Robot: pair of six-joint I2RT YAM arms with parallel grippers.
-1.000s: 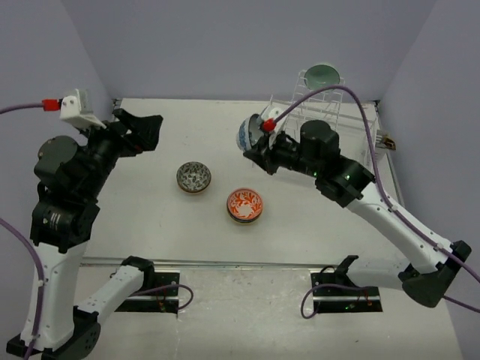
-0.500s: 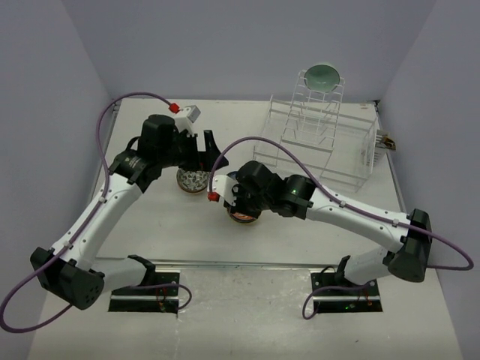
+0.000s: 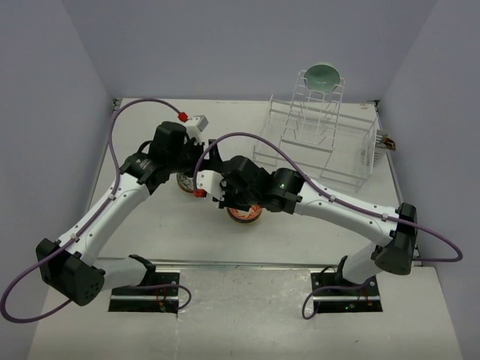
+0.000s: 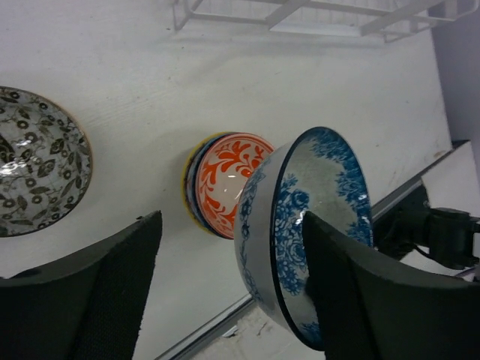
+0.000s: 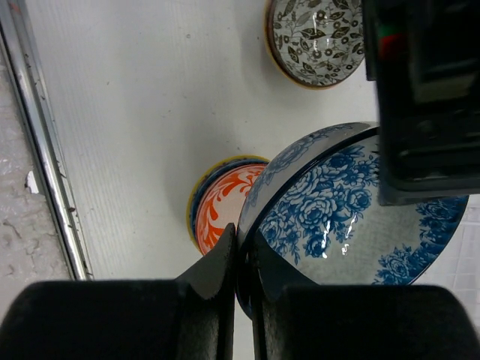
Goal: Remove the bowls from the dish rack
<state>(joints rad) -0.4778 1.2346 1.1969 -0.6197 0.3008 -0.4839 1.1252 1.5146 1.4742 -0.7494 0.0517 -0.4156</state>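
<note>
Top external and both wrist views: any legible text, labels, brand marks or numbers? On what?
No legible text in any view.
blue floral bowl: flower pattern only, no lettering.
orange bowl: scroll ornament only.
black-and-white bowl: leaf ornament only.
dish rack: bare wire, no label visible.
base plates: small coloured specks, too small to read.

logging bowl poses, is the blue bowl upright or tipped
Tipped: the blue bowl is held on edge, its rim pinched by the right gripper, opening facing sideways.
</note>
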